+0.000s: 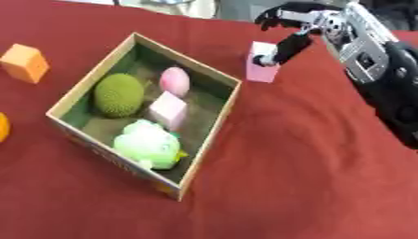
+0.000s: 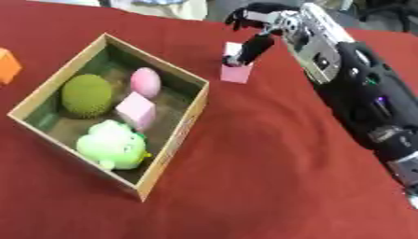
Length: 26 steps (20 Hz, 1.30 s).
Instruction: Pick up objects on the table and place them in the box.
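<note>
A cardboard box (image 1: 214, 130) sits left of centre and holds a green spiky ball (image 1: 119, 94), a pink egg (image 1: 174, 80), a pale pink cube (image 1: 168, 110) and a light green plush toy (image 1: 149, 144). Just right of the box's right corner, a pink block (image 1: 260, 70) stands on the red cloth. My right hand (image 1: 320, 22) reaches in from the upper right and hovers over that block. Its thumb (image 1: 283, 48) touches the block's near side, while its fingers (image 1: 274, 16) arch above the block, apart from it. My left hand is not visible.
An orange cube (image 1: 24, 63) lies on the red tablecloth (image 1: 294, 177) far left of the box. A round orange thing (image 1: 3, 127) shows at the left edge. My right forearm (image 2: 359, 102) crosses the right side of the table.
</note>
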Each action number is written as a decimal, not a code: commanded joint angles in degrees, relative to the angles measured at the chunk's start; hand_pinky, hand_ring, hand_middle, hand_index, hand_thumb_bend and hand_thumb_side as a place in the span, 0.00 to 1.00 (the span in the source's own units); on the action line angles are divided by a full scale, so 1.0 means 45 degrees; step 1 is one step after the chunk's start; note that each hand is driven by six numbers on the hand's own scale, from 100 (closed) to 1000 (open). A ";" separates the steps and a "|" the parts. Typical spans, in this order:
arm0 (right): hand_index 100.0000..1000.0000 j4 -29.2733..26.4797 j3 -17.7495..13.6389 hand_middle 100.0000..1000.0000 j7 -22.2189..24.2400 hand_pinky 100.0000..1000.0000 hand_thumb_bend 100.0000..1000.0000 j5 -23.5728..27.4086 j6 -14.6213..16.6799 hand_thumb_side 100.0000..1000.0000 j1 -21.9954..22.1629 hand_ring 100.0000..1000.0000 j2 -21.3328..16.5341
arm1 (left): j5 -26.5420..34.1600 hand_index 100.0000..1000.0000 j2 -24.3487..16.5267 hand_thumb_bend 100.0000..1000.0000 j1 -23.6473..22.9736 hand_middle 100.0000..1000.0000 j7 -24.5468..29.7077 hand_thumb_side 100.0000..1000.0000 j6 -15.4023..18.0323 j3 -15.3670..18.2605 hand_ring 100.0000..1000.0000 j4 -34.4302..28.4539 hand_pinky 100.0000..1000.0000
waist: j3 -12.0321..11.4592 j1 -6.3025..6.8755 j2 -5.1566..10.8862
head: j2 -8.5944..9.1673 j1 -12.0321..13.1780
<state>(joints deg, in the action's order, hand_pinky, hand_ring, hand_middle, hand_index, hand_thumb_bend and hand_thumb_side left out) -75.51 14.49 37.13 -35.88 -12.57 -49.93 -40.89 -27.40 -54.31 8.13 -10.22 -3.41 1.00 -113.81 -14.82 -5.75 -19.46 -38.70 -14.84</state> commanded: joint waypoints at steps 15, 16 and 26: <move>0.87 0.2233 -0.0340 0.72 -0.0216 0.90 0.29 -0.0974 0.0216 0.15 -0.0582 0.90 0.0397 | 0.0037 0.84 -0.0142 0.47 0.0128 0.68 0.0076 0.83 0.0018 0.0121 0.71 -0.0174 0.81 | -0.0066 0.0106 -0.0060 | 0.0238 -0.0089; 0.85 0.2248 -0.0336 0.70 -0.0343 0.90 0.27 -0.0905 0.0137 0.15 -0.0583 0.89 0.0411 | 0.0039 0.84 -0.0144 0.47 0.0136 0.68 0.0082 0.83 0.0022 0.0114 0.71 -0.0174 0.81 | -0.0067 0.0110 -0.0058 | 0.0236 -0.0089; 0.64 0.1492 -0.0442 0.45 -0.1655 0.83 0.04 -0.0387 -0.0738 0.00 -0.0544 0.75 0.0251 | 0.0031 0.84 -0.0169 0.47 0.0092 0.68 0.0059 0.83 0.0002 0.0141 0.72 -0.0174 0.81 | -0.0039 0.0159 0.0043 | 0.0181 -0.0055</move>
<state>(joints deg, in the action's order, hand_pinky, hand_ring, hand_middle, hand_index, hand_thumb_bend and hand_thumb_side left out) -66.95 13.43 30.58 -38.33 -15.44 -51.43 -38.03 -27.36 -53.82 8.16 -9.93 -3.33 0.97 -113.81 -15.02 -5.75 -19.87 -38.18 -15.16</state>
